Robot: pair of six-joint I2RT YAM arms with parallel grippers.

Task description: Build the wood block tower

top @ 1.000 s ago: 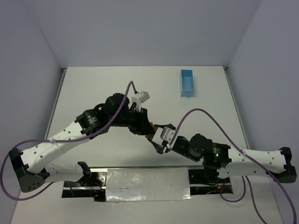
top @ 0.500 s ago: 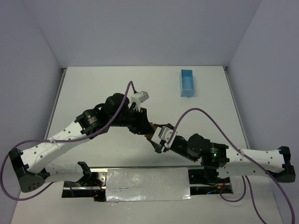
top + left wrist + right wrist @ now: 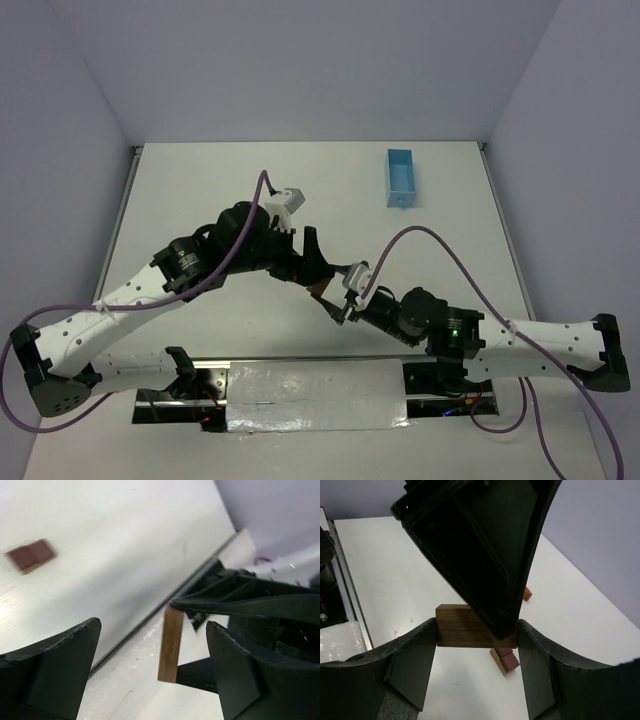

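Note:
A brown wood block (image 3: 455, 626) hangs in the air with my right gripper (image 3: 476, 625) shut on its two ends. In the left wrist view the same block (image 3: 171, 644) shows edge-on between the wide-open fingers of my left gripper (image 3: 152, 625), touching neither. From above, the left gripper (image 3: 312, 262) and right gripper (image 3: 336, 300) meet over the table's middle. Below them on the table lies a small group of reddish-brown blocks (image 3: 506, 660) on a tan piece, also seen as blocks (image 3: 31, 556). A small orange piece (image 3: 527, 594) lies farther off.
A light-blue tray (image 3: 401, 178) stands at the back right of the white table (image 3: 200, 190). One dark finger of the left gripper (image 3: 485, 555) fills the upper part of the right wrist view. Purple cables loop off both arms.
My left gripper has gone from shut to wide open, letting go of the brown block. The right gripper keeps its hold. The left arm's wrist has shifted slightly left.

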